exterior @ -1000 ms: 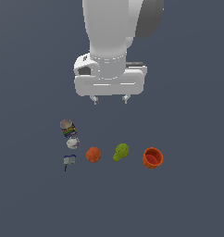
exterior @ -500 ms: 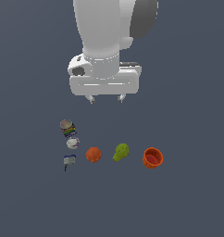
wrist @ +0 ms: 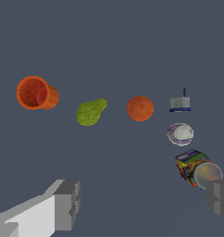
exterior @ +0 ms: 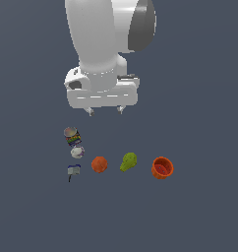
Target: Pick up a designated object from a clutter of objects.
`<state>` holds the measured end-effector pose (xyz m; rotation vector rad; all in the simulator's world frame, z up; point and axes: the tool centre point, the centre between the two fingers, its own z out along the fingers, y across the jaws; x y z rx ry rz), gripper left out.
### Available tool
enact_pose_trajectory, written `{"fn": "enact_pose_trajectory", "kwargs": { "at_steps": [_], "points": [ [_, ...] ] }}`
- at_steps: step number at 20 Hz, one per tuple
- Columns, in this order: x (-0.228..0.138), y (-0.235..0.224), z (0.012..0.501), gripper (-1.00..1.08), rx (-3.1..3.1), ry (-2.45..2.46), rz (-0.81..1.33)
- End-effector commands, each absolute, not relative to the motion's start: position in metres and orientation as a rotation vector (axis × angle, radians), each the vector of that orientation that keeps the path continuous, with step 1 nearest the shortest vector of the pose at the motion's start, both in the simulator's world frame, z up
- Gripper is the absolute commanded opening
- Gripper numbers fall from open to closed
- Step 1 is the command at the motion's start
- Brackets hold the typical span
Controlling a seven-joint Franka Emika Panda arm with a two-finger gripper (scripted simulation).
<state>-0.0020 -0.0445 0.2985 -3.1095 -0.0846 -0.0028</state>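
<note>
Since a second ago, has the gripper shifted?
Yes. The gripper has slid toward the exterior view's left, nearer above the striped can, which hasn't moved.

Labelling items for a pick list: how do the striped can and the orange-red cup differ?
The striped can wears a multicoloured label and a closed pale metallic top; the orange-red cup is one plain colour with an open mouth. The can is the smaller and sits beside the white ball; the cup lies apart. Both lie tipped.

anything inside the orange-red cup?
The orange-red cup lies on its side, mouth toward the wrist camera. Its interior looks empty: only red walls with small dark specks. The deepest part and the surface under it are hidden.
</note>
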Motion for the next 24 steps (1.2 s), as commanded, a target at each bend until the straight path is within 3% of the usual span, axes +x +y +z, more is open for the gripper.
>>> {"fn": "enact_pose_trajectory", "kwargs": {
  "at_steps": [1, 12, 24],
  "points": [
    [-0.002, -0.056, 0.288, 1.00, -3.112, -0.116, -0.003],
    [-0.012, -0.130, 0.224, 1.00, -3.114, -0.334, -0.002],
    [-0.047, -0.208, 0.151, 1.00, -3.084, -0.598, 0.002]
  ]
}}
